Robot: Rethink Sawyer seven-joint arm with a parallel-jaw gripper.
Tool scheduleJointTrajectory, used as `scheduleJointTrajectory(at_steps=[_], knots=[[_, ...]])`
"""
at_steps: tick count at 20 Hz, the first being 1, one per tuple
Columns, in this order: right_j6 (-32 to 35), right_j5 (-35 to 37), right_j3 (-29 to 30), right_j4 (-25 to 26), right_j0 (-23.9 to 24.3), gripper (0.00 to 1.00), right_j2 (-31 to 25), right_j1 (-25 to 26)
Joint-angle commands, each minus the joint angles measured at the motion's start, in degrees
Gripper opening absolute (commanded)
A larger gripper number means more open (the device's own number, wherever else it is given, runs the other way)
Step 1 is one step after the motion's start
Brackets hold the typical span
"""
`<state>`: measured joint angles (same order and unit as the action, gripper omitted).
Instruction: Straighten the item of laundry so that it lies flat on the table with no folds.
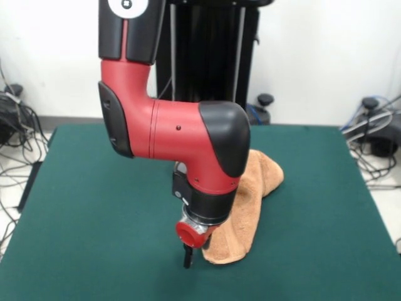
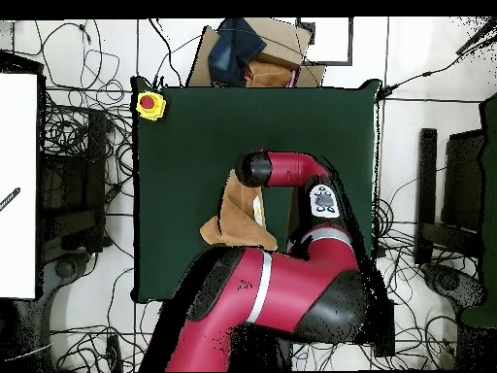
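Jaws: spread wide; gripper (image 1: 187, 256) tip is low over the table (image 1: 94, 207). Towel (image 1: 247, 207) lies bunched and folded just beside it, maybe touching.

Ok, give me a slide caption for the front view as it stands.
Sawyer's hand lowered beside the near end of a bunched, folded towel on the green table.
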<state>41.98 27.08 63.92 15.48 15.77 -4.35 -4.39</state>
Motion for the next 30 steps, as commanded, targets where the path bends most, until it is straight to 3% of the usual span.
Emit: scheduleJointTrajectory(at_steps=[1,13,22,30], knots=[[11.1,0.1,1.6,-2.4,1.3,1.0,-4.6,1.4],[12.6,1.3,-2.8,-7.0,0.5,1.0,-6.6,2.8],[13.4,-1.1,2.4,-8.1,1.1,1.0,-5.6,1.3],[13.2,0.2,2.9,-8.2,0.7,1.0,-4.4,1.9]])
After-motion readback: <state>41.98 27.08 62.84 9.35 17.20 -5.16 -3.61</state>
